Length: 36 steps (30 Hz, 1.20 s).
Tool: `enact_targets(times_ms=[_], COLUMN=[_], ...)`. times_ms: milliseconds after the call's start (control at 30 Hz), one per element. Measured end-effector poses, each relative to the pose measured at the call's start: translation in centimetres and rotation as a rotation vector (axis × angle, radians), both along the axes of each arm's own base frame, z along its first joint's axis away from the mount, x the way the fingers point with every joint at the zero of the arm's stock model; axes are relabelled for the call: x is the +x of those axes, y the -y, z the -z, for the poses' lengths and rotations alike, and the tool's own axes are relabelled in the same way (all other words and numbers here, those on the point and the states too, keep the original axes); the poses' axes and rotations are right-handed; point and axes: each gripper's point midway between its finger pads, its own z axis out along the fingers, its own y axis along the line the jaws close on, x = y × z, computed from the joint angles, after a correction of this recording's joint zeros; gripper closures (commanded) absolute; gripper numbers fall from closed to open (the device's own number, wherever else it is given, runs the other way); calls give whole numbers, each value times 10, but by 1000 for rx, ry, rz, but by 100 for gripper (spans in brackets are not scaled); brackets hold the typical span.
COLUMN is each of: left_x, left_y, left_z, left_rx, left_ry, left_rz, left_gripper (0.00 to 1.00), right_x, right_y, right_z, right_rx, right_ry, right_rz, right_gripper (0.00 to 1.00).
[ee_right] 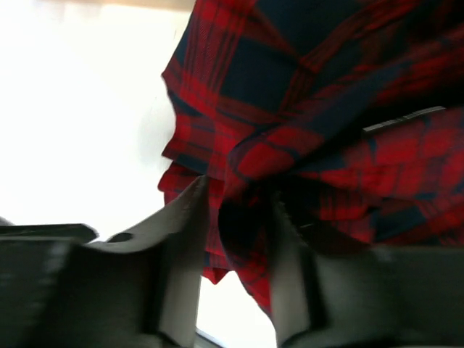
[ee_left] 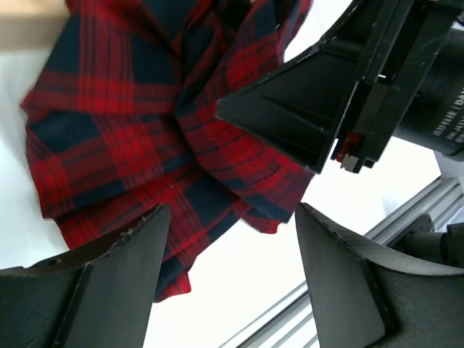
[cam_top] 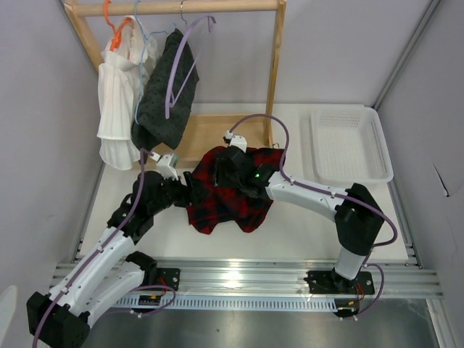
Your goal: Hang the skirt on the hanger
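The red-and-black checked skirt [cam_top: 225,199] lies bunched on the white table in the middle. My right gripper [cam_top: 233,172] is over its upper part, and in the right wrist view [ee_right: 239,217] it is partly open, with a fold of the skirt [ee_right: 326,109] between its fingers. My left gripper [cam_top: 190,190] is at the skirt's left edge; in the left wrist view [ee_left: 228,239] it is open and empty, with the skirt [ee_left: 145,130] just beyond its fingers. The lilac hanger [cam_top: 181,65] hangs on the wooden rail, in front of the dark dotted garment.
A wooden rack [cam_top: 275,65] stands at the back. On it hang a white pleated garment [cam_top: 119,109] on an orange hanger, a pale blue hanger [cam_top: 145,36] and a dark grey dotted garment [cam_top: 170,98]. A white basket [cam_top: 350,145] sits back right. A metal rail [cam_top: 246,279] runs along the near edge.
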Motion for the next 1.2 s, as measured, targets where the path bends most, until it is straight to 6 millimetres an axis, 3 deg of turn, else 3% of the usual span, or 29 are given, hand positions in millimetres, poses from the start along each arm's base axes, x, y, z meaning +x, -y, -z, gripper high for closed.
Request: enact_targets(times_ms=[100,300,467,633,900,1200], left_x=[-1,-2,3,6,0,12], left_y=[1,4,10,27,59,60], left_z=[15,42,47,35,39,60], left_rx=[-29,-74,-108,-154,-127,-73], left_ry=[-37,-106,-113,-68,-11,19], left_rz=[-24,-51,-53,-17,18,-82], left_gripper=[24,24,23,23,22,22], right_x=[-1,8,16,23,15,2], right_y=[-9,-12,-5,-2,-17,-29], right_z=[9,2,-3,-4,-4,3], right_rx=[16,29,43,70,112,159], right_ry=[-29,-21,-22,-44,-95,-176], right_rz=[-19,-16,-3,-3,-75,-118], right_gripper=[41,32,31,29,29,29])
